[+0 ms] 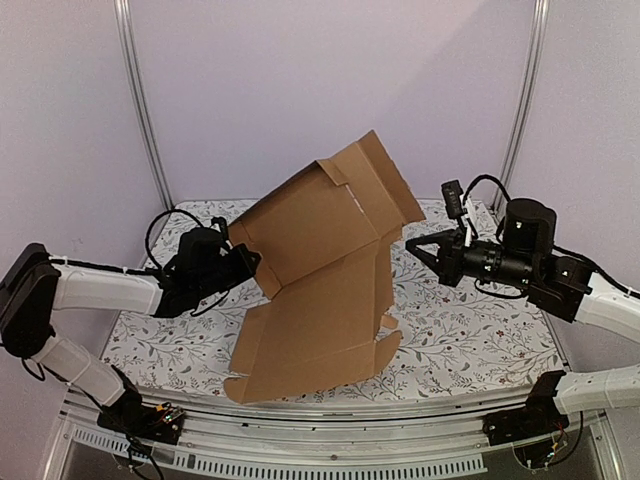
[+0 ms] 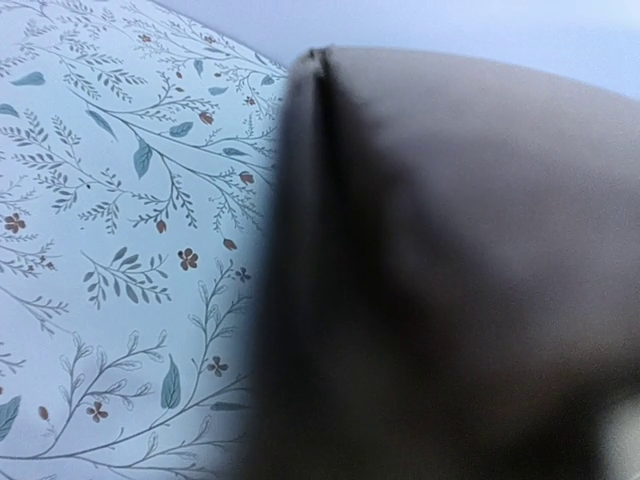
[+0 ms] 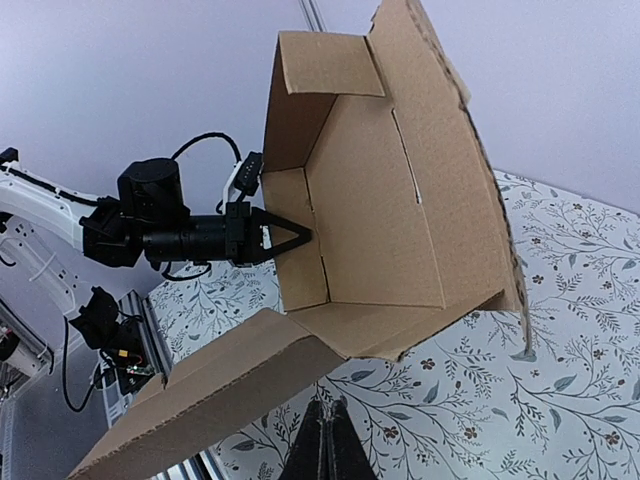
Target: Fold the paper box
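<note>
Paper box (image 1: 320, 290) tilts up mid-frame on the floral tabletop (image 1: 470, 340), left jaws pinching its left wall, right jaws pressed together, empty, beside its right edge.

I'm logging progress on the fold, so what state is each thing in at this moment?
paper box: partly folded, far half raised, near edge down on the table.
left pincer: shut on a side flap of the box.
right pincer: shut, empty, clear of the box.
</note>
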Tool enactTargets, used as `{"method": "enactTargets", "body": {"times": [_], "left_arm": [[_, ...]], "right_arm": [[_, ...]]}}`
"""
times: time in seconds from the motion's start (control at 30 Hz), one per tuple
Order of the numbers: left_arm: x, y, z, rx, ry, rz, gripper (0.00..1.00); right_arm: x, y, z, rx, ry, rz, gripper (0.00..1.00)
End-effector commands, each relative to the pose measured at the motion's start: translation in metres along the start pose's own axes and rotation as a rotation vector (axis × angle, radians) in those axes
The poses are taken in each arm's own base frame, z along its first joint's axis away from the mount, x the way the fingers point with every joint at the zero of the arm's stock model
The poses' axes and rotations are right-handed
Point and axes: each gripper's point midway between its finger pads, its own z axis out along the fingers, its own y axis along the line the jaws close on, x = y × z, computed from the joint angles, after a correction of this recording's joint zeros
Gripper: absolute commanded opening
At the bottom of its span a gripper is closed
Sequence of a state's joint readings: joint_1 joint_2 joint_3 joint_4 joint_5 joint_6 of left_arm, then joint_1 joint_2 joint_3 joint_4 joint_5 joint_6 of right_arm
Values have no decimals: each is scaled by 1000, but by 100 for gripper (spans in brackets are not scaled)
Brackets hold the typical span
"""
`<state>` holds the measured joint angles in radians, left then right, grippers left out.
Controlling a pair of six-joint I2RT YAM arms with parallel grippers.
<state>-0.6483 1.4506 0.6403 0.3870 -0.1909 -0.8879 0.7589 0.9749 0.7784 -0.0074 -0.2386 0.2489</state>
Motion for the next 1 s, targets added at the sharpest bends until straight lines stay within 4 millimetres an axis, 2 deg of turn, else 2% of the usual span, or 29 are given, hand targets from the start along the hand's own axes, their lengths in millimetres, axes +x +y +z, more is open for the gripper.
{"method": "enactTargets", "body": {"times": [0.0,0.17,0.47,0.6,0.97], "left_arm": [[-12,-22,-9,119,8,-58,0],[-12,-37,-14,185,33,-74,0],[-11,-48,-19,241,58,-81,0],[-12,-50,-21,251,55,-77,0],[-12,-50,-22,255,52,-70,0]], "right_arm": [[14,4,-3,-31,31,-29,0],[0,9,1,-59,-41,-7,0],[-37,26,9,-159,-166,34,0],[-47,29,14,-178,-193,42,0],[-58,40,29,-227,-225,68,0]]}}
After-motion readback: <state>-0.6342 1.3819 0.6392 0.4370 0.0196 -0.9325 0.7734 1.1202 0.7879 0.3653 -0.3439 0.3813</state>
